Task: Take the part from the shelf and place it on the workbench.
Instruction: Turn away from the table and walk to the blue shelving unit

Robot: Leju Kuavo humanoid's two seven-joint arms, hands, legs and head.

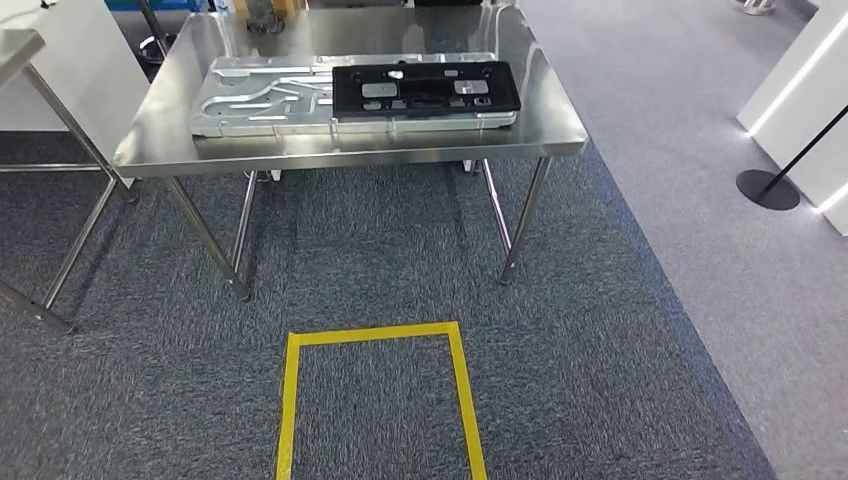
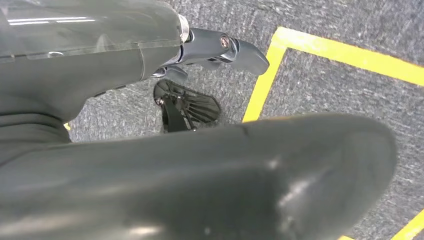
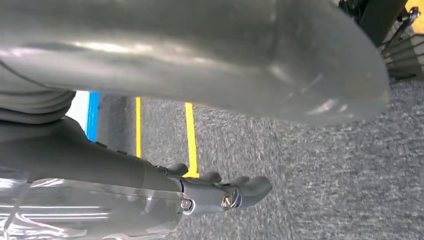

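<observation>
A steel workbench [image 1: 160, 140] stands ahead of me in the head view. A silver pressed-metal plate [image 1: 262, 96] lies flat on it. A black rectangular part [image 1: 425, 90] lies over the plate's right half. My left hand [image 2: 100, 60] hangs over the carpet with its fingers [image 2: 225, 49] stretched out and nothing in them. My right hand [image 3: 125, 170] also hangs above the carpet, its fingers [image 3: 230, 192] extended and holding nothing. Both hands are far from the workbench.
A yellow tape square [image 1: 292, 400] marks the grey carpet in front of the bench. Another steel table [image 1: 22, 48] stands at the left. At the right are a black stanchion base [image 1: 767, 188] and a white lit wall [image 1: 800, 90].
</observation>
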